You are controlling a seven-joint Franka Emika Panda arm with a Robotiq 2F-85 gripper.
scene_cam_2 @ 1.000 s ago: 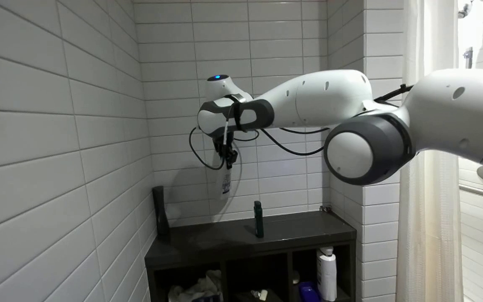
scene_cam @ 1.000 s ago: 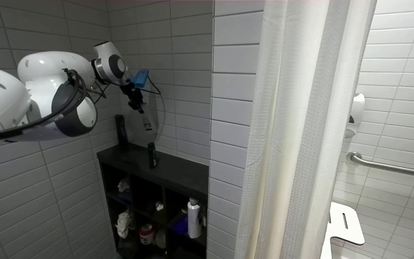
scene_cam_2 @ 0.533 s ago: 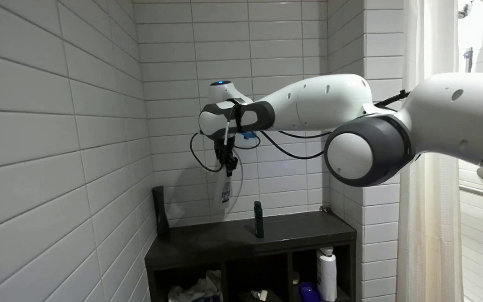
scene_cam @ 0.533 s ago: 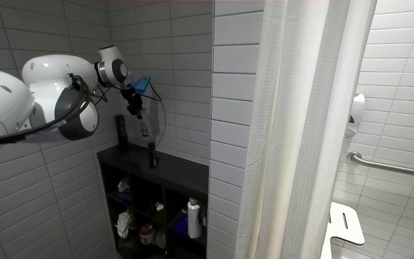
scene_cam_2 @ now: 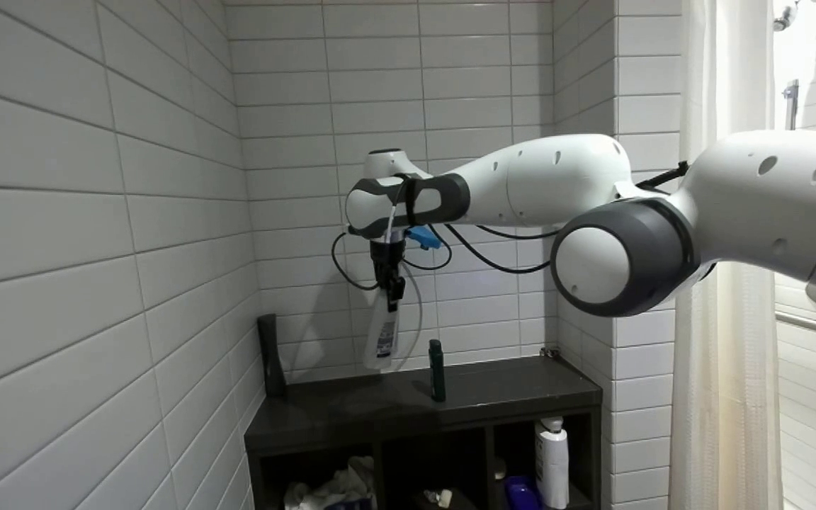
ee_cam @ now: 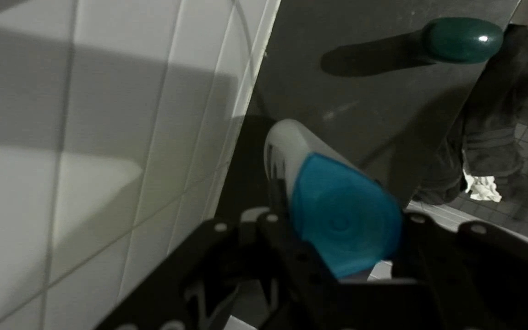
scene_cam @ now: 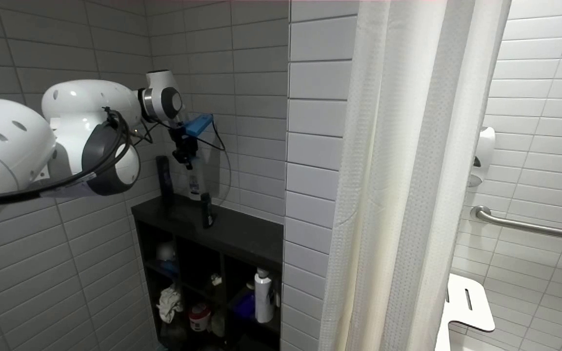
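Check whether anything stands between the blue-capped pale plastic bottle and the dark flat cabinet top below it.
Nothing visible does: the black gripper holds the pale bottle above the cabinet top; the slim dark-green bottle stands there too, off to one side.

The arm (scene_cam_2: 557, 180) is cased in rounded white shells with oval recesses (scene_cam_2: 768, 165) and dark grey joint housings (scene_cam_2: 666, 244). Black cables (scene_cam: 22, 194) are tied along it. A blue block (scene_cam: 199, 125) is mounted near the black, screw-fastened end effector (ee_cam: 343, 217).
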